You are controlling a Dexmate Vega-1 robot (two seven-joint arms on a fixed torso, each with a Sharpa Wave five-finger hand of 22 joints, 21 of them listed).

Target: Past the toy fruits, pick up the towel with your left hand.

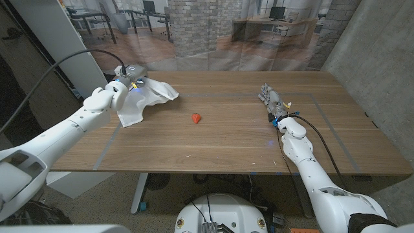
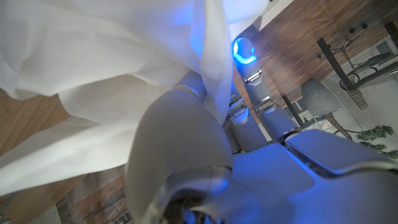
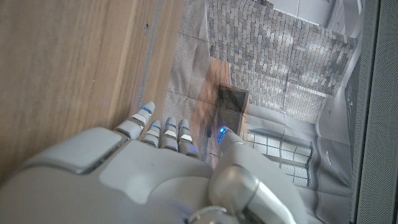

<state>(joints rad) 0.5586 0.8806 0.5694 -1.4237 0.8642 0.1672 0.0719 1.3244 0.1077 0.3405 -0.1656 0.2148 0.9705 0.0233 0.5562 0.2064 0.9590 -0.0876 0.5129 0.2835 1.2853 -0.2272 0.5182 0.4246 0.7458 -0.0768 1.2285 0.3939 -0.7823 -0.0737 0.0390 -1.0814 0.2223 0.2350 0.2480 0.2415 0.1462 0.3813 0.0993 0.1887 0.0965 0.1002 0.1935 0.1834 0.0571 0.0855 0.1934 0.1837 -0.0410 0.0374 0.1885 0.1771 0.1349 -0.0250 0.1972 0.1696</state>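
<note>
While my left hand (image 1: 127, 79) holds the towel (image 1: 147, 98) at the far left of the worktop (image 1: 233, 139), the pick-up looks about half done.

As far as I can judge, the grasp is made: in the left wrist view the white cloth (image 2: 93, 81) is draped over my fingers (image 2: 249, 74) and gathered between them. In the head view one end is bunched at my hand, but the rest hangs down and its lower edge seems to touch the wood, so the lift is left to finish. One small red toy fruit (image 1: 196, 118) lies near the middle, nearer to me than the towel. My right hand (image 1: 273, 103) holds nothing, fingers straight, on the right side.
</note>
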